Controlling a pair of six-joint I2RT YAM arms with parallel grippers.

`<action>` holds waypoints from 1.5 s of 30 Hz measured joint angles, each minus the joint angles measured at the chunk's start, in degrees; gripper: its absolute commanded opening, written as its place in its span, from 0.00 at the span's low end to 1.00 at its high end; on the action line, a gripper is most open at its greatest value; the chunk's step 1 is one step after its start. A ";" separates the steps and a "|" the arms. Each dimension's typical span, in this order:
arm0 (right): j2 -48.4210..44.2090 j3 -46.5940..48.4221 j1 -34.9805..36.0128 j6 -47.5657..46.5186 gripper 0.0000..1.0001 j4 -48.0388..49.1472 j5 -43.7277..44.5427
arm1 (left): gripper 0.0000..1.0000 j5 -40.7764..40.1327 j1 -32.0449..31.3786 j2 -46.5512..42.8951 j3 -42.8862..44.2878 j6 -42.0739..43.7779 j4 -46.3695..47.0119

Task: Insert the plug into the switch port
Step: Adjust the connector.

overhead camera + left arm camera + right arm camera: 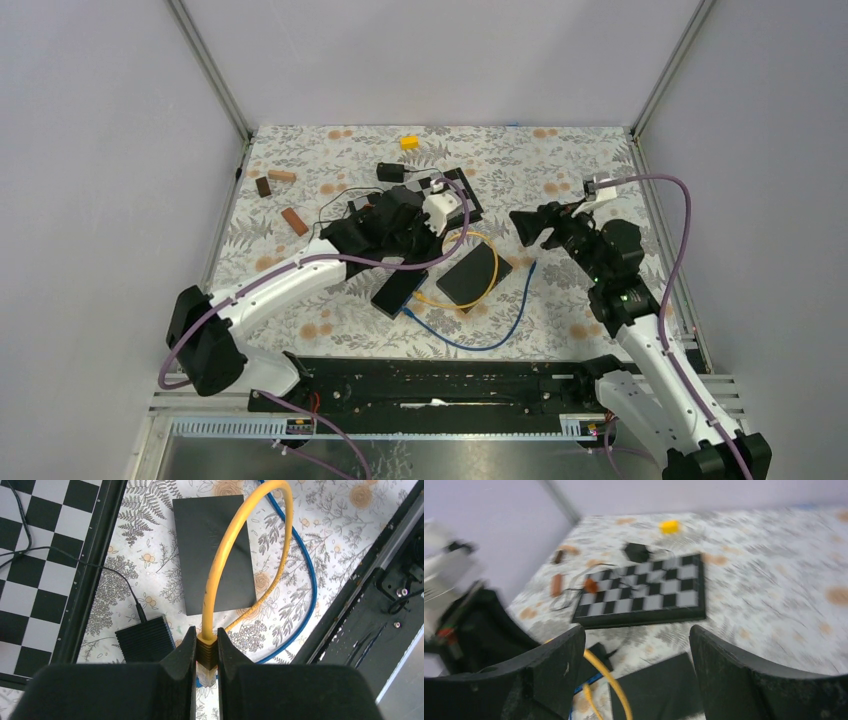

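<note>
Nearest the arm bases a black rail [430,380] runs across the table [330,150], and just beyond it a blue cable [480,345] curves over the flowered cloth. The left claw [206,640] is pinching the yellow plug [207,652] by its boot, one finger pressed on each side, with the clear tip pointing back toward the wrist camera. From the plug a yellow cable [235,535] rises and arches over a flat black box [200,525] before coming down again beside the blue cable. Just left of the plug in the left wrist view lies a small ribbed box [145,641] with a thin black wire [115,575] running into its far end; no port shows on it from here, and the plug is not in it. The right claw [636,640] is held off the table to the right of the boxes, its fingers spread wide with nothing between them; its view is blurred. Beyond the boxes sits a chessboard [30,555]. Farther still, brown blocks [294,221] lie to the left and a yellow block [410,142] near the back wall.
</note>
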 measured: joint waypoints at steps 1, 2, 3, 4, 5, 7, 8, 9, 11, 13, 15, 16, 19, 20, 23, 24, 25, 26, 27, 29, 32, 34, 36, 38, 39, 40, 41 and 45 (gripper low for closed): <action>-0.92 -0.85 0.00 -0.81 0.85 2.47 -3.15 | 0.00 0.33 0.00 -0.39 0.04 1.20 -0.37; -1.79 -1.90 0.00 -1.53 0.86 5.60 -7.56 | 0.00 0.63 0.00 -0.79 0.20 2.29 -0.90; -2.21 -2.43 0.00 -1.92 0.86 7.80 -11.21 | 0.00 0.90 0.00 -1.29 0.39 3.67 -1.20; -2.25 -2.69 0.00 -2.19 0.86 9.90 -14.71 | 0.00 1.01 0.00 -1.90 0.52 4.87 -1.31; -1.73 -2.78 0.00 -2.19 0.85 12.46 -19.32 | 0.00 1.16 0.00 -2.51 0.76 6.14 -1.46; 0.15 -2.75 0.00 -1.75 0.83 17.18 -26.47 | 0.00 1.62 0.00 -3.85 1.31 8.41 -1.97; 1.60 -2.75 0.02 -1.01 0.83 19.76 -30.16 | 0.00 2.01 0.00 -4.63 1.60 9.42 -2.25; 2.99 -2.75 0.02 -0.28 0.83 22.25 -33.46 | 0.00 2.67 0.00 -5.44 1.99 10.64 -2.73; 6.10 -2.75 0.15 1.09 0.83 25.73 -37.90 | 0.00 3.91 0.00 -6.82 2.91 12.85 -3.63; 7.85 -2.67 0.48 1.55 0.83 27.28 -40.98 | 0.00 5.25 0.00 -7.65 4.37 15.15 -5.29; 9.29 -0.98 1.97 -0.07 0.82 25.97 -43.78 | 0.00 6.69 0.00 -7.74 6.34 17.31 -7.45; 10.03 0.26 2.86 -1.07 0.82 25.29 -44.76 | 0.00 7.45 0.00 -7.61 7.41 18.32 -8.70; 12.70 6.43 8.39 -8.22 0.76 18.53 -45.77 | 0.00 9.27 0.00 -6.95 10.03 20.65 -11.91; 13.62 8.52 11.08 -10.64 0.73 16.33 -45.77 | 0.00 9.68 0.00 -6.67 10.60 21.07 -12.74; 14.93 10.82 15.13 -15.50 0.67 12.87 -45.70 | 0.00 10.95 0.00 -5.99 11.26 22.21 -14.80; 15.12 10.82 15.52 -16.55 0.66 12.20 -45.59 | 0.00 11.28 0.00 -5.92 11.26 22.40 -15.30; 15.32 10.82 15.58 -17.66 0.66 11.06 -45.35 | 0.00 11.52 0.00 -5.88 11.26 22.51 -15.87; 15.58 10.82 15.58 -18.93 0.65 9.64 -44.87 | 0.00 11.76 0.00 -5.88 11.26 22.69 -16.48; 15.78 10.82 15.56 -19.85 0.66 8.70 -44.39 | 0.00 11.91 0.00 -5.90 11.26 22.82 -16.79; 16.00 10.82 15.56 -22.16 0.70 6.54 -43.41 | 0.00 12.09 0.00 -5.90 11.26 23.23 -17.62; 16.00 10.84 15.56 -24.70 0.70 5.18 -42.10 | 0.00 12.52 0.00 -5.90 11.45 23.87 -18.51; 16.02 10.86 15.56 -26.21 0.67 4.50 -41.46 | 0.00 13.09 0.00 -5.88 12.00 24.17 -19.76; 16.28 11.13 15.56 -27.15 0.64 4.07 -41.13 | 0.00 13.51 0.00 -5.81 12.68 24.39 -20.81; 16.90 11.69 15.56 -27.71 0.61 3.72 -41.35 | 0.00 13.84 0.00 -5.70 13.09 24.70 -21.33; 17.42 12.07 15.56 -27.87 0.59 3.76 -41.59 | 0.00 13.94 0.00 -5.60 13.29 24.79 -21.51; 17.86 12.35 15.56 -28.00 0.56 3.74 -41.88 | 0.00 14.03 0.00 -5.49 13.35 24.81 -21.64; 18.49 12.68 15.56 -28.06 0.52 3.76 -42.29 | 0.00 14.14 0.00 -5.42 13.38 24.87 -21.79; 20.17 12.90 15.56 -28.17 0.11 3.56 -43.76 | 0.07 14.27 0.00 -4.87 13.53 24.98 -22.34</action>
